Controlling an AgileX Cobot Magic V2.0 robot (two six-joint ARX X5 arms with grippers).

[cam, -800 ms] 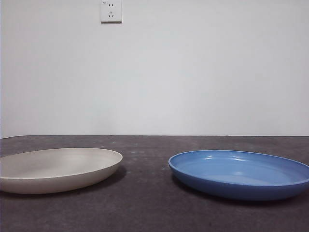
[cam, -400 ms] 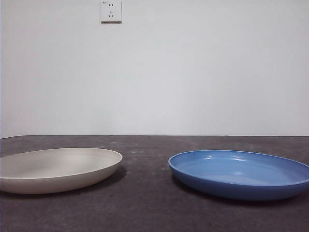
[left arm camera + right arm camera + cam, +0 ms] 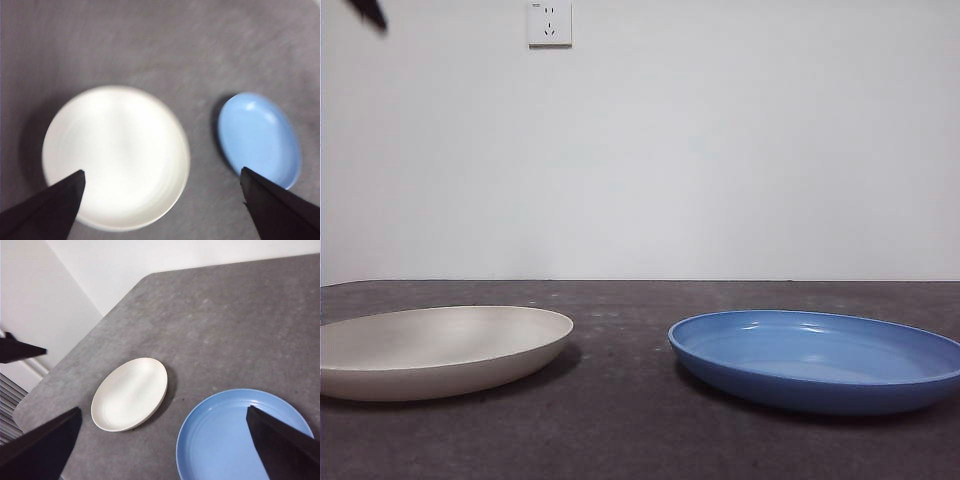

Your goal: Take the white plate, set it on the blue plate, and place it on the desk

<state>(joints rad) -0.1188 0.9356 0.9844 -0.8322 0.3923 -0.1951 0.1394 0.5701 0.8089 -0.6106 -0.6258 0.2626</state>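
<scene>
The white plate lies on the desk at the left, and the blue plate lies to its right, a gap apart. My left gripper hangs open high above the white plate, with the blue plate off to one side; this view is blurred. A black arm tip shows at the front view's top left corner. My right gripper is open and high, looking down on the blue plate and the white plate. Neither holds anything.
A wall socket sits on the white wall behind the desk. In the right wrist view the desk's corner edge runs close to the white plate, and a black part of the other arm reaches in there.
A black arm tip has come into the front view's top left corner. Both plates lie where they were.
</scene>
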